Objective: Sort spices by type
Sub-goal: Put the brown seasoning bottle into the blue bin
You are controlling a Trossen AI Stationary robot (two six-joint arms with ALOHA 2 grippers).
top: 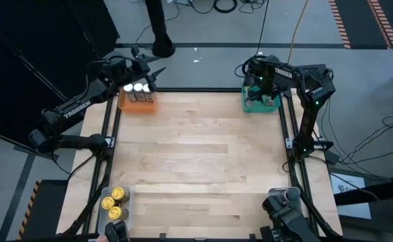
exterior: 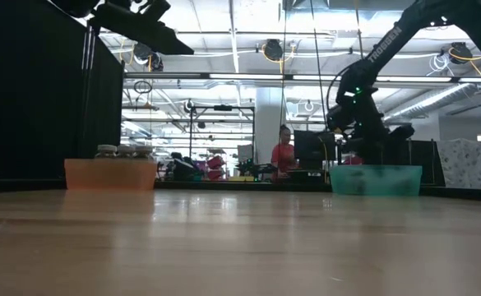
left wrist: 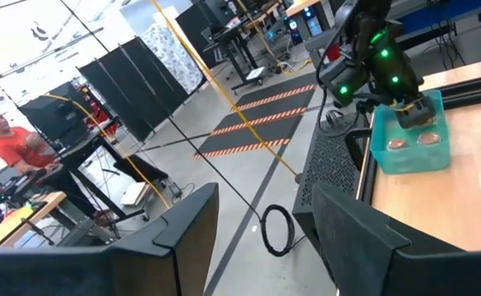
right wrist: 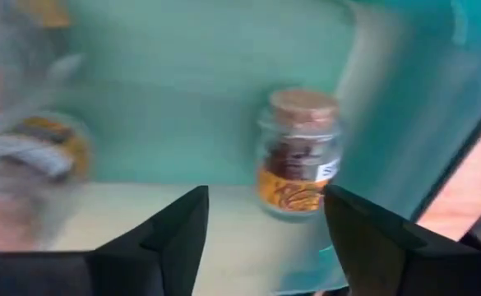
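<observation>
One brown jar stands loose in the teal tray

One brownish spice jar [right wrist: 296, 156] stands upright against the teal tray [top: 250, 106] wall, between the right claw [right wrist: 265, 215] fingers, which are apart and clear of it. Only the right wrist view shows its label. Three white-topped jars [top: 137, 88] fill the orange tray [top: 137, 104] under the left claw [top: 154, 72], fingers apart. Three gold jars [top: 114, 203] sit at the near tabletop [top: 196, 154] corner.

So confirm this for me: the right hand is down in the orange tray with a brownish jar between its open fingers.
Wrong tray. The right hand is in the teal tray, as the high view shows. The brownish jar does stand between its open fingers.
</observation>
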